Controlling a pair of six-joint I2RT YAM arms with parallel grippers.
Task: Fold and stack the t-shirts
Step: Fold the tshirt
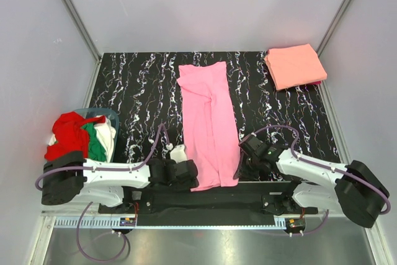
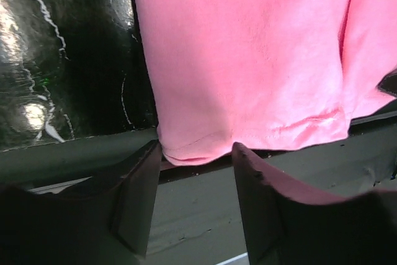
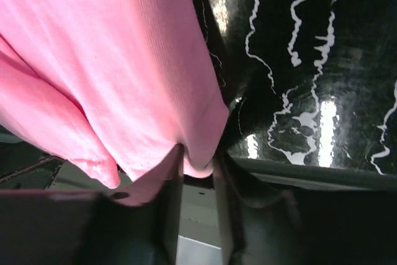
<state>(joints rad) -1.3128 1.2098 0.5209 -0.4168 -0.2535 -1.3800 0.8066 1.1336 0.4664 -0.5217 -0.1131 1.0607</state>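
At the near edge the left pincer (image 2: 195, 150) stands open, its dark jaws either side of the stitched hem of the soft pink shirt (image 1: 208, 122). The right pincer (image 3: 197, 153) is nearly closed, nipping a fold of that hem. The shirt lies as a long strip across the middle of the glossy, black-marbled worktop (image 1: 136, 85). At far right sits a square-folded salmon shirt (image 1: 294, 66).

High camera looking down over the whole table (image 1: 142, 85), two wrist cameras close on the near hem of the pink shirt (image 1: 209, 122), shared by all.
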